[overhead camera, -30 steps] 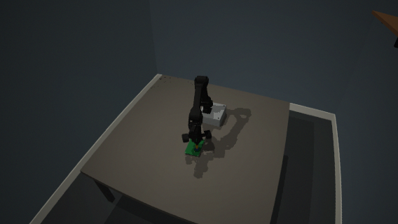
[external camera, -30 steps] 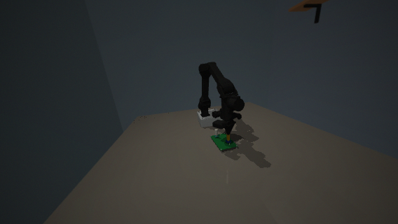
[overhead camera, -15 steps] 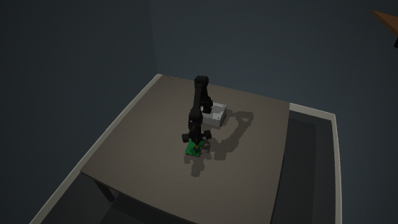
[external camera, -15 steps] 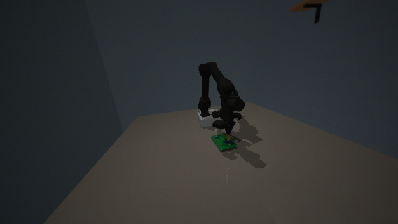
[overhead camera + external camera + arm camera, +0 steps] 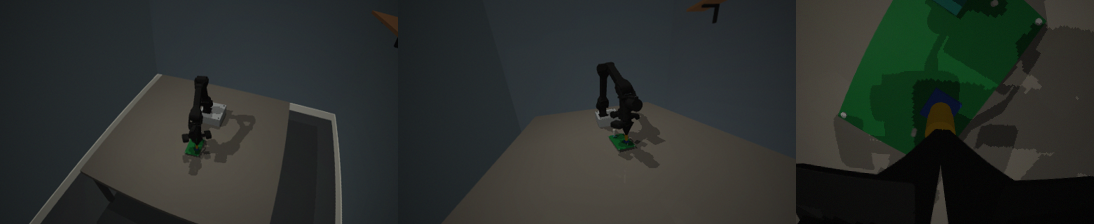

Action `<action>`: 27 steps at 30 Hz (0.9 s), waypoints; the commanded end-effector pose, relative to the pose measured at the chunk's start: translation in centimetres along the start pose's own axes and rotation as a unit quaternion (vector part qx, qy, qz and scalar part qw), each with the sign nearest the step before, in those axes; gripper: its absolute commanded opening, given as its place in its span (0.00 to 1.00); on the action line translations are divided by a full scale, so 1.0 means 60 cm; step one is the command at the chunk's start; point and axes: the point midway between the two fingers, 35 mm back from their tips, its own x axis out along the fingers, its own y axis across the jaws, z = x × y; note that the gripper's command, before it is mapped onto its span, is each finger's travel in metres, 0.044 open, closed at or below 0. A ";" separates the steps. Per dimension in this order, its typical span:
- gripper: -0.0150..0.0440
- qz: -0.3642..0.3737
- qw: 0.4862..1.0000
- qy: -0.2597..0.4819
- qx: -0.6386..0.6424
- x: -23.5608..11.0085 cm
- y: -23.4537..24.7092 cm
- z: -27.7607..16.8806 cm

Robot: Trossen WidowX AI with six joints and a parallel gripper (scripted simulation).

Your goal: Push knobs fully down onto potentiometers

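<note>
My black fingers [image 5: 197, 140] [image 5: 627, 127] are clenching together, tips meeting, with nothing showing between them. Directly below the tips, an orange knob [image 5: 197, 147] [image 5: 626, 138] [image 5: 940, 120] is standing over a blue potentiometer [image 5: 626, 142] [image 5: 941, 96]; my tips are appearing to touch its top, though the dim light is leaving the exact contact and any remaining gap beneath the knob uncertain.

Around them, the green circuit board [image 5: 190, 148] [image 5: 618, 143] [image 5: 871, 77] is lying in front of my arm on the brown desk [image 5: 151, 154] [image 5: 559, 168] [image 5: 816, 60], with small pale dots showing at two of its corners. My shadow is falling across the board and beside it. Toward the board's far side in the wrist view, a teal component [image 5: 951, 6] is sitting partly out of frame, and the exterior view is showing a pale upright piece [image 5: 614, 131] near the board's back edge.

Behind the board, my black arm [image 5: 197, 101] [image 5: 603, 85] is rising from a light grey base [image 5: 212, 121] [image 5: 605, 122]. Farther off, dark blue-grey walls [image 5: 259, 45] [image 5: 556, 52] are enclosing the scene, and an orange panel [image 5: 389, 22] [image 5: 703, 5] is hanging into the upper right corner.
</note>
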 end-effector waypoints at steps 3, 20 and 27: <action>0.25 -0.001 1.000 -0.009 0.000 0.033 0.004 -0.003; 0.25 -0.001 1.000 -0.009 0.000 0.029 0.004 -0.004; 0.25 -0.001 1.000 -0.009 0.000 0.011 0.004 -0.005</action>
